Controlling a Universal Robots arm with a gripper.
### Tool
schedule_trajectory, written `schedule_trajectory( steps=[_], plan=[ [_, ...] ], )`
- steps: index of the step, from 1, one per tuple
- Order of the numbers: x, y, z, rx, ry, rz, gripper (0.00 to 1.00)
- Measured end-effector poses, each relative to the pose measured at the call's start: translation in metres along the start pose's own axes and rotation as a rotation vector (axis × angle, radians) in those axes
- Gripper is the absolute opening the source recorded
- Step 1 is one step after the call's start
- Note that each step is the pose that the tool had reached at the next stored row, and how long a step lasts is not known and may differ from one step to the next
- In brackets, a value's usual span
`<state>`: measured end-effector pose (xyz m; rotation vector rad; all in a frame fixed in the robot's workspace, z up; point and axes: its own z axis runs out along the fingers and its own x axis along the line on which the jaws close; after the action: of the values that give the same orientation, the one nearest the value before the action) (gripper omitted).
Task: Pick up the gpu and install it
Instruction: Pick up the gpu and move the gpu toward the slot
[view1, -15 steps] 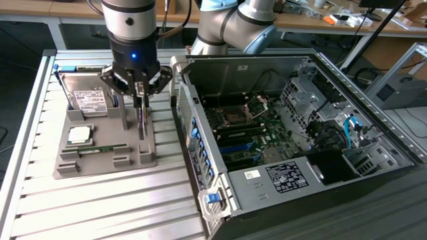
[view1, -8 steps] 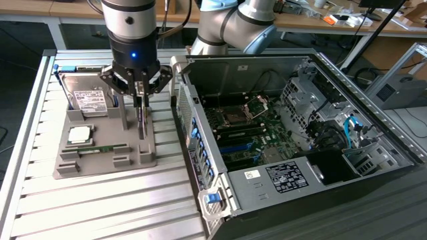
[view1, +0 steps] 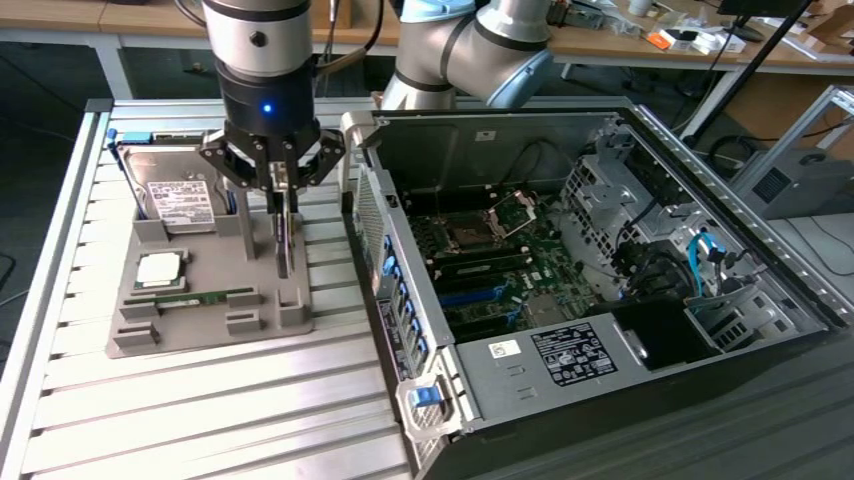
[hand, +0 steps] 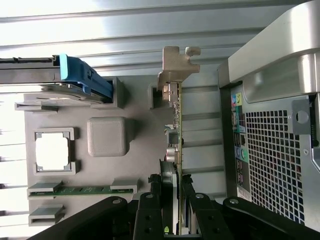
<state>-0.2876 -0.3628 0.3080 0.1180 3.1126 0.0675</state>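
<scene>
**While the gripper (view1: 280, 188) pinches the gpu (view1: 283, 240) edge-on, the computer case (view1: 467, 135) stands open beside it**

Where the grey tray (view1: 274, 318) lies on the slatted metal worktop (view1: 200, 410), the arm (view1: 267, 50) points straight down over the tray's side nearest the case. The gripper is closed narrowly on the gpu, with one dark finger pressed against each face of the card. The card hangs upright below the fingers as a thin vertical strip. Its lower end reaches down to the tray's surface near a pair of raised slot blocks. Whether it touches them or sits just clear cannot be told.

In the wrist view the gripper (hand: 175, 182) clamps the gpu (hand: 178, 135) at one end, and the fingers (hand: 150, 210) frame the board on both sides. At the far end of the card, its tan metal bracket (hand: 175, 65) lies over the worktop slats just past the tray's edge.

On the tray, a silver hard drive (view1: 183, 200) with a white label stands in blue rails at the far end. A square processor (view1: 160, 268) sits in its pocket toward the exterior view's left. A green RAM stick (view1: 200, 297) stands on its long side in slotted blocks nearer the front edge.

Just beside the tray, on the exterior view's right, the computer case lies on its side with the panel off. The motherboard (view1: 494, 260) is exposed inside. The wrist view shows the case's perforated rear wall (hand: 272, 160) close alongside the held card.
</scene>
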Motion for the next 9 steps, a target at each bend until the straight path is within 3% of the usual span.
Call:
schedule_trajectory(
  steps=[9],
  plan=[
    [-0.0001,0.0001,-0.0035,0.0000,-0.0001,0.000,0.27]
  ],
)
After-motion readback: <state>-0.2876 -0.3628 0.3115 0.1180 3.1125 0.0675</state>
